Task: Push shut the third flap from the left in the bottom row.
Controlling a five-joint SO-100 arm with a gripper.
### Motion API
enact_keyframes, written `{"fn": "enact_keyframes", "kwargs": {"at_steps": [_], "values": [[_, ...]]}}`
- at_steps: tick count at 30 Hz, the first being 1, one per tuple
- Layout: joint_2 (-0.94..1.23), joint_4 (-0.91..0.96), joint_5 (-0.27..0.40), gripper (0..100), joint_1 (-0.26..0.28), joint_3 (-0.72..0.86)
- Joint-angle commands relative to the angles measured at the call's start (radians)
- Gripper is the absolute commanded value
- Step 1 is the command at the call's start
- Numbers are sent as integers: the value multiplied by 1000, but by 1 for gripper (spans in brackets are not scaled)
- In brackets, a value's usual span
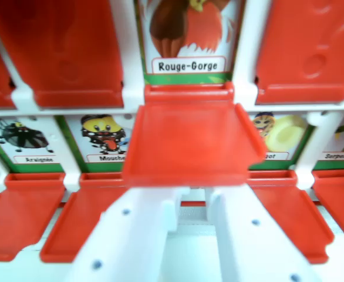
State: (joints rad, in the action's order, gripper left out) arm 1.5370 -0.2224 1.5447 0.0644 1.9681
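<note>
A white board holds rows of red flaps over picture cards. In the middle, a red flap [189, 141] hinged under the "Rouge-Gorge" card [188, 66] sticks out flat toward the camera. My gripper [198, 202] rises from the bottom edge, its two white fingers [142, 235] just below that flap's front lip. They stand slightly apart with nothing between them. In the row below, flaps [22, 211] [81, 220] [289, 214] [342, 202] lie down under the Araignée, Mouche, "…got" and Serpent cards. The flap and card between Mouche and "…got" are hidden behind the raised flap and my fingers.
Upright red flaps [60, 53] [313, 47] cover the cards to either side of the Rouge-Gorge card. White frame bars [72, 108] separate the rows. The picture is blurred near the fingers.
</note>
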Motion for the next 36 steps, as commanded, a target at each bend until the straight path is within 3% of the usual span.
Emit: {"fn": "enact_keyframes", "kwargs": {"at_steps": [1,11,20,36], "values": [[249,-72,-2,0,-26,12],[563,-431,11,0,-29,31],[787,-681,66,0,-14,3],[836,-785,60,0,-64,-222]]}}
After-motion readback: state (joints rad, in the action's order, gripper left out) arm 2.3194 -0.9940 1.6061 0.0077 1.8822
